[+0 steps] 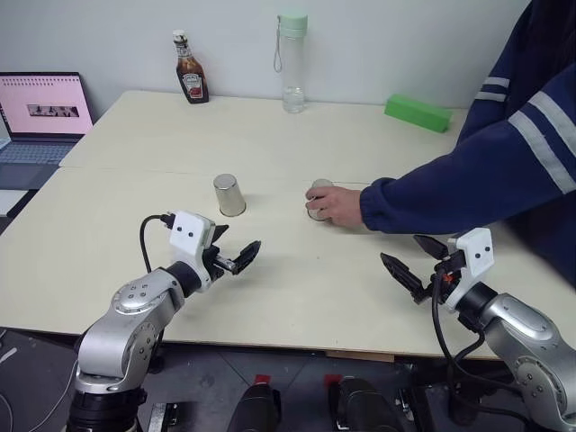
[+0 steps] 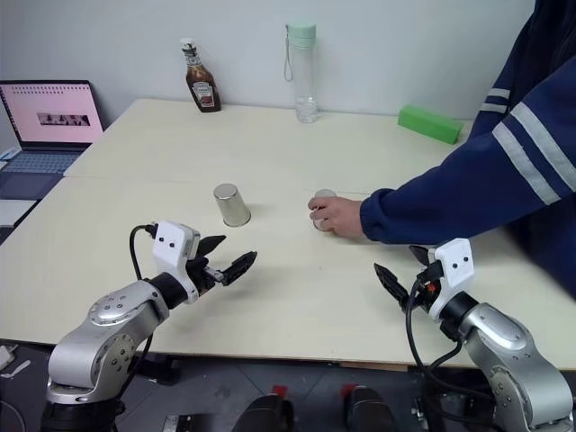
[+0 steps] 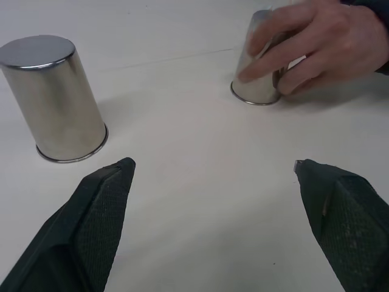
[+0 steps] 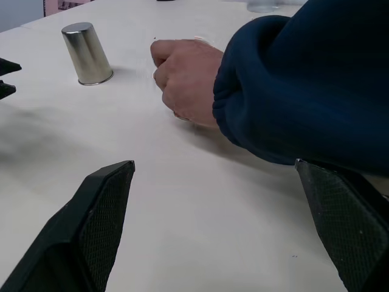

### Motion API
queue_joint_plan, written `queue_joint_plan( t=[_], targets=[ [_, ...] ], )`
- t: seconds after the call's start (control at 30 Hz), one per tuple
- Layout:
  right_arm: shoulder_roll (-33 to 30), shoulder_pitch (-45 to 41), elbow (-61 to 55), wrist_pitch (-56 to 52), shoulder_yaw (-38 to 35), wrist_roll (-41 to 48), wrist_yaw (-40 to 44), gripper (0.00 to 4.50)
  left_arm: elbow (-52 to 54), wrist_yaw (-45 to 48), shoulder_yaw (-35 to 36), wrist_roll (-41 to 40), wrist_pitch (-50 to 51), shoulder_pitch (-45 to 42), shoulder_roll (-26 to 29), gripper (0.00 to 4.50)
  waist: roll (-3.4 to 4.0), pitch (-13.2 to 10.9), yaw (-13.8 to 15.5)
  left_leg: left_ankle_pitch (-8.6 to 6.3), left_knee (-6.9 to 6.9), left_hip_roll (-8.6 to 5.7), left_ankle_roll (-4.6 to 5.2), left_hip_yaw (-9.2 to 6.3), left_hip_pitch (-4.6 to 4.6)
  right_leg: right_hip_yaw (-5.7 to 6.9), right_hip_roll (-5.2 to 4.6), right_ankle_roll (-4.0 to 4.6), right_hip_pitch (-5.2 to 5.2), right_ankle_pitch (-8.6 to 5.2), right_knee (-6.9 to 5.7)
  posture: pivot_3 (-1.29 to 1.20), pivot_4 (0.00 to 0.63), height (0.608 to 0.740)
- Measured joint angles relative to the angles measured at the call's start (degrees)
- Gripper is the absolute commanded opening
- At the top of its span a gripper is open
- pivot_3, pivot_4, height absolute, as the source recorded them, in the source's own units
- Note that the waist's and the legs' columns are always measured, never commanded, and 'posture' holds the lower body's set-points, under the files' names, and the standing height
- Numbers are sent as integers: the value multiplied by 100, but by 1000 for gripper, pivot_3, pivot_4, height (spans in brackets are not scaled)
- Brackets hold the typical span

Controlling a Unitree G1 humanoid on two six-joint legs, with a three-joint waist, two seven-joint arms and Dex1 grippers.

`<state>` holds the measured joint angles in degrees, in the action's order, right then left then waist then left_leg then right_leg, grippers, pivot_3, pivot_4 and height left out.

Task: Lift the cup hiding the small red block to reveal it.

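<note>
Step in hand: waiting. A person's hand [image 1: 335,206] covers one cup [image 1: 317,192] mid-counter; another cup [image 1: 229,194] stands free beside it. Left gripper [image 1: 232,254] and right gripper [image 1: 416,265] hover with jaws apart. Red block hidden. Next: reach for the chosen cup once the hand clears.

At the table's [image 1: 135,270] far edge we see a ketchup bottle [image 1: 190,69] toward the left, a clear water bottle [image 1: 292,61] with a pale green cap near the middle, and a long green block [image 1: 418,112] toward the right. Beyond the left edge, an open laptop [image 1: 40,117] rests.
</note>
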<state>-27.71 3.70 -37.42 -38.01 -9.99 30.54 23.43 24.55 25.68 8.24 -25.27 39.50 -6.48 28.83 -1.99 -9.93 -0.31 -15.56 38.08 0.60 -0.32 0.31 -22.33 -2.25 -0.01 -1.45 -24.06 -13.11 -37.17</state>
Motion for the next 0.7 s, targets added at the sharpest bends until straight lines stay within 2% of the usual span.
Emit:
queue_joint_plan(
  t=[0.17,0.6,0.7],
  targets=[
    [31,31,0,-2,-26,29,-51,4500,12,75,-3,-43,13,9,15,4479,0,0,0,0,0,0,0,0,0,0,0,0,0,0,-1,0,150,740],
    [-94,402,10,10,-670,111,-27,4500,163,432,-25,-328,239,71,143,4479,0,0,-1,0,1,1,0,0,4,-1,1,1,1,-1,-4,0,150,740],
    [117,332,303,306,-536,-264,-265,4500,349,758,-352,-447,247,-88,198,4479,-3,2,-1,0,3,-2,0,3,3,-3,3,2,2,-1,-2,0,150,740]
  ],
)
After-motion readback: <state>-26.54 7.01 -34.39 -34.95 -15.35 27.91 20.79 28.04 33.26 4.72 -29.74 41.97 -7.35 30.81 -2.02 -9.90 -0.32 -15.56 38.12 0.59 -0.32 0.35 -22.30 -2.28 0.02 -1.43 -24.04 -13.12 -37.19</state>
